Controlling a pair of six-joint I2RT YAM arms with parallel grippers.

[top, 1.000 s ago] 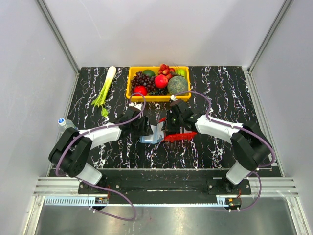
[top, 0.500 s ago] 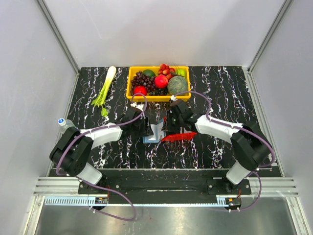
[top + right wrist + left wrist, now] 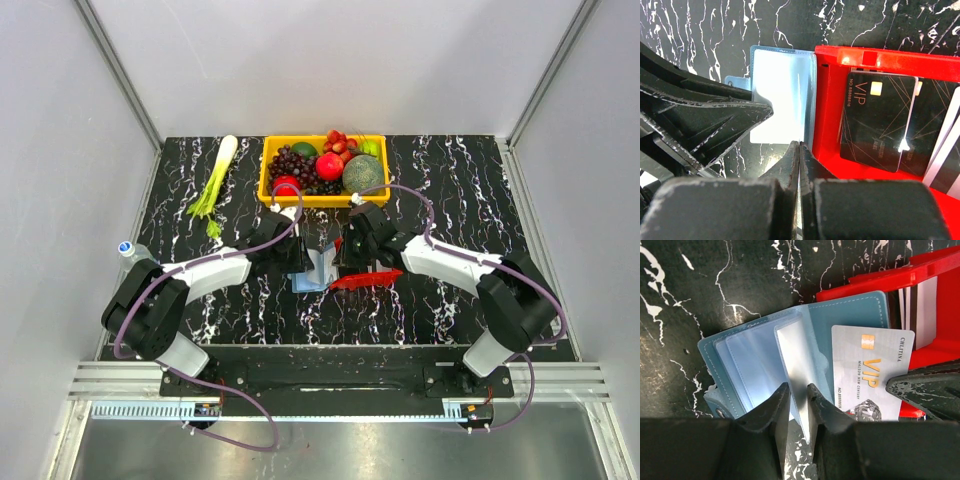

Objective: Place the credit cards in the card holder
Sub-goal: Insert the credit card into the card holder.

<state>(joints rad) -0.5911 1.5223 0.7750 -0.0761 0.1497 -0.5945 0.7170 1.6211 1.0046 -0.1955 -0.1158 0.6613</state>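
My left end effector (image 3: 797, 390) straddles a clear pocket (image 3: 791, 352) of the flat blue card holder (image 3: 735, 365). My right end effector (image 3: 799, 148), pressed together, pinches the silver-grey plastic VIP card (image 3: 862, 370) just right of it, long axis parallel.

The card holder (image 3: 777, 95) lies just left of the tray (image 3: 827, 110) holding credit cards (image 3: 877, 120).

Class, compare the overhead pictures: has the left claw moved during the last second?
Yes. The left claw has shifted slightly up the overhead view, ending nearer the yellow fruit basket, which has stayed put.
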